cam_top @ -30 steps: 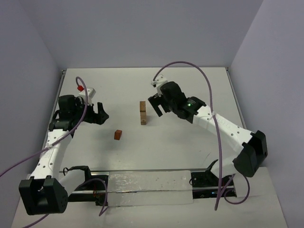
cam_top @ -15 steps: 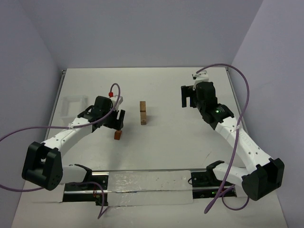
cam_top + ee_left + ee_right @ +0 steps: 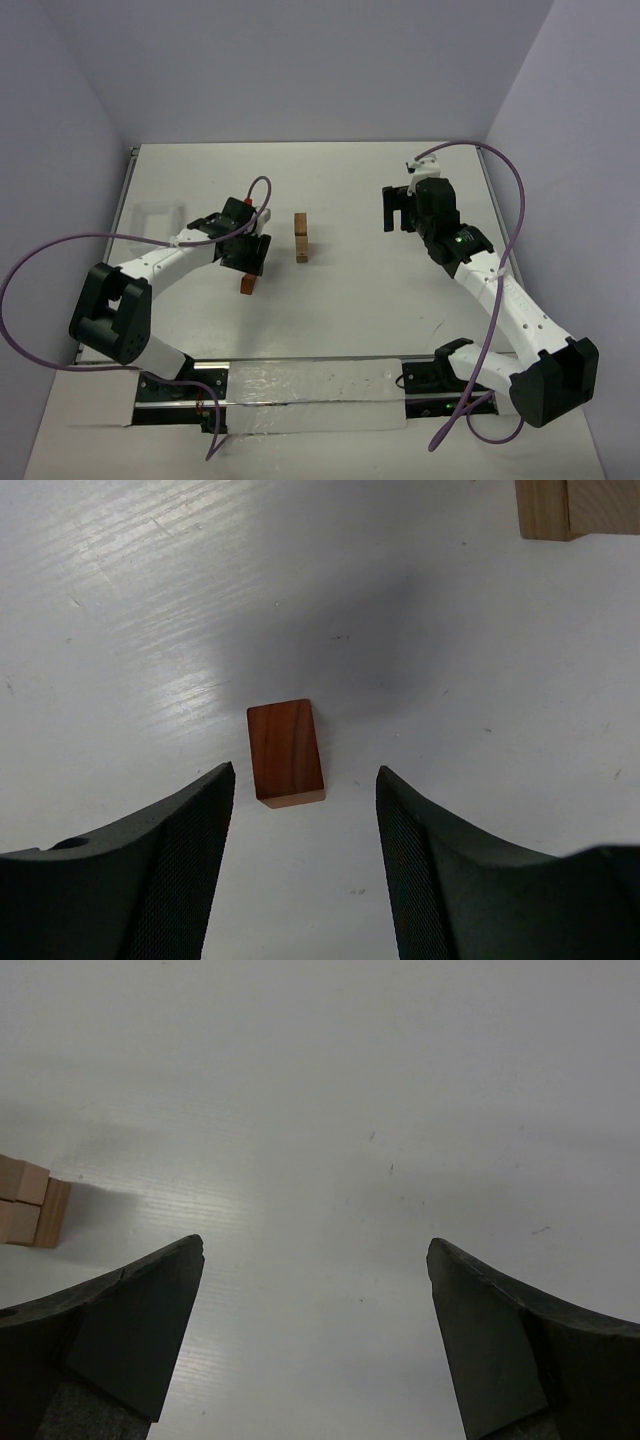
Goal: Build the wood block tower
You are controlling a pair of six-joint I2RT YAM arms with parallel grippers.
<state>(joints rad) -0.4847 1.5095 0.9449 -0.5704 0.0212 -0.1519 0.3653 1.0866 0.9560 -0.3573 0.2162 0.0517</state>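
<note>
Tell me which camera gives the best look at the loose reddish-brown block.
The left wrist view: the reddish-brown block lies large and unobstructed on the table, framed by the open left end effector. The top external view shows it tiny, at that end effector's tip. The right wrist view does not show it.

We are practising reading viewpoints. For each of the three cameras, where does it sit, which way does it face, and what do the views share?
Top external: fixed above and behind the arms, looking down on the table, tower and loose brown block; both arms, left hand and right hand show.
Left wrist: on the left arm, looking down at the brown block between its own fingers.
Right wrist: on the right arm, facing the tabletop between its fingers.
Shared: the tower appears in all three.
</note>
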